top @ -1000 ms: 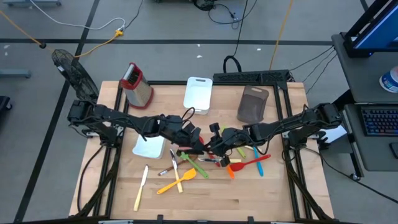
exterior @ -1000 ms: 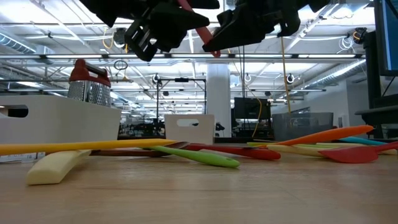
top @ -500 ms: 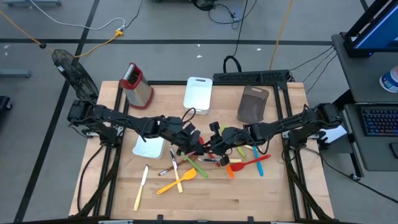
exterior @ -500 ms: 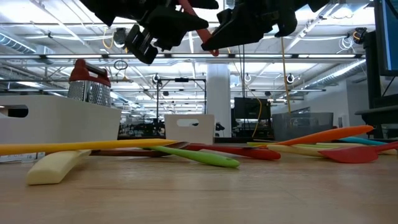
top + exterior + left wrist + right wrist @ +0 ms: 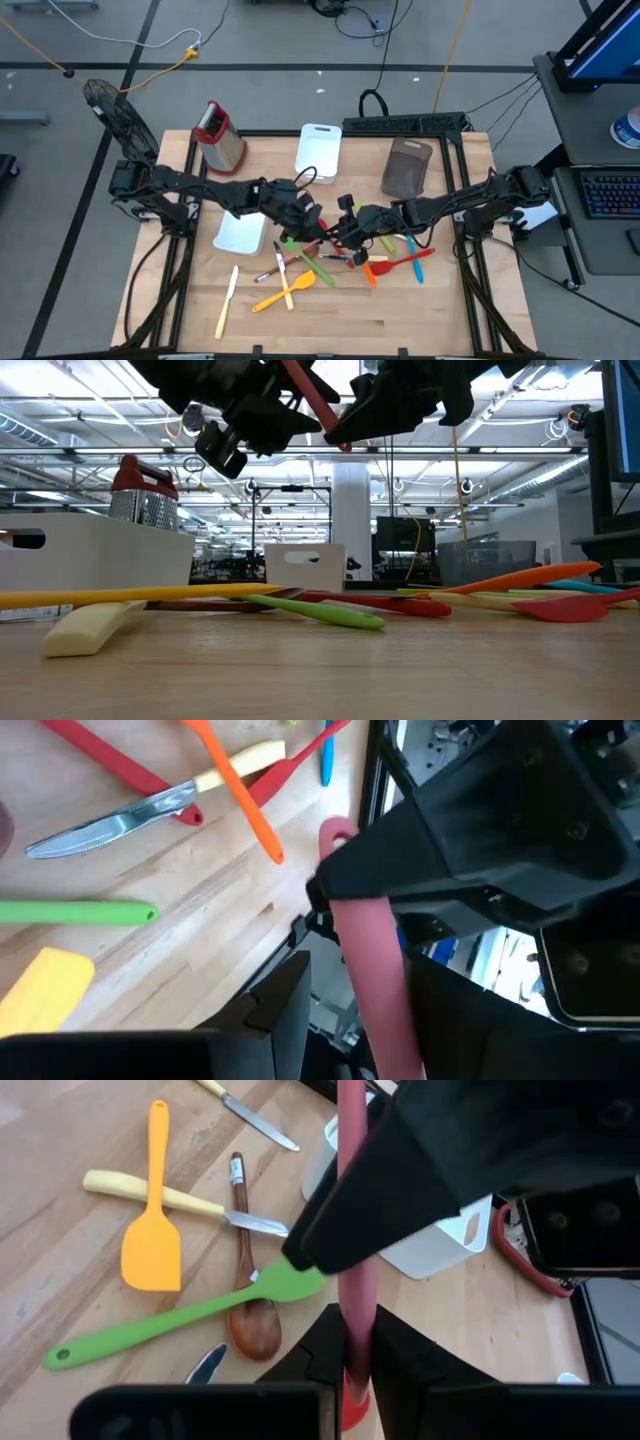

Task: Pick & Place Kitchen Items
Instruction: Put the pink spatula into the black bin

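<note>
Left gripper (image 5: 305, 222): above the middle of the wooden counter (image 5: 330, 320), raised off the surface; jaws part open around the long red utensil handle (image 5: 372, 975).
Right gripper (image 5: 345, 232): just beside the left one, facing it, also raised; jaws closed on the same red handle, seen running between its fingers (image 5: 395, 1345) in the right wrist view.
Red handle: off the counter, bridging the two grippers, tilted in the low view (image 5: 312, 390).
Green silicone spatula (image 5: 185, 1315): flat on the counter below the grippers, crossing the brown wooden spoon (image 5: 250, 1305).
Orange silicone spatula (image 5: 152, 1230): flat, near the cream-handled knife (image 5: 180, 1202), which lies beside the wooden spoon.
Yellow spatula (image 5: 283, 291): toward the front of the counter, beside a cream knife (image 5: 227, 302).
Red spoon (image 5: 398, 265) and blue utensil (image 5: 412, 255): right of the grippers, lying on the counter.
White rectangular bin (image 5: 240, 236): just left of the left gripper.
Metal box grater with red top (image 5: 218, 137): back left corner.
White tray (image 5: 318, 150) and grey bin (image 5: 407, 167): along the back edge.
</note>
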`<action>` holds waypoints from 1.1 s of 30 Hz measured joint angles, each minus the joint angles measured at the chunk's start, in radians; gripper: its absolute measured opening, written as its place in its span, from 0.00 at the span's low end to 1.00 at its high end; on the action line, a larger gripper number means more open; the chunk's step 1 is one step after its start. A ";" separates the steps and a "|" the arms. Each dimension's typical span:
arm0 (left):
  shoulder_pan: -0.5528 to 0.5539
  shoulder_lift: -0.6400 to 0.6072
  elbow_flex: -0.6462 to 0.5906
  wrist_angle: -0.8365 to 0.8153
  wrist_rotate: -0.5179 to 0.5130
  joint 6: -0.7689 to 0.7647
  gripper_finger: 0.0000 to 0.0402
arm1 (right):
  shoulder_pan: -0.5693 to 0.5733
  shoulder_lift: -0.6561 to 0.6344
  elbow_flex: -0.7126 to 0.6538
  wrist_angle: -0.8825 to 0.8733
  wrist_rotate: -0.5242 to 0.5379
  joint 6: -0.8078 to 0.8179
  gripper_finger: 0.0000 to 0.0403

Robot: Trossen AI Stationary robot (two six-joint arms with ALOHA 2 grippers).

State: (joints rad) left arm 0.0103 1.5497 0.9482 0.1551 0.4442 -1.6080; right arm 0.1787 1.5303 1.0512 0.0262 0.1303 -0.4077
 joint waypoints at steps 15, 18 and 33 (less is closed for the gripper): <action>0.123 0.000 0.000 -0.003 0.170 0.021 0.39 | 0.000 0.000 0.000 -0.075 0.029 -0.002 0.05; 0.166 0.000 0.000 -0.018 0.197 0.053 0.39 | 0.000 -0.001 0.000 -0.083 0.028 0.000 0.05; 0.379 0.000 0.000 -0.026 0.293 0.301 0.39 | -0.016 -0.014 -0.001 -0.266 0.056 0.145 0.05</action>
State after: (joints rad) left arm 0.3888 1.5497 0.9482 0.1295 0.7367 -1.3071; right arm 0.1627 1.5168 1.0501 -0.2402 0.1860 -0.2623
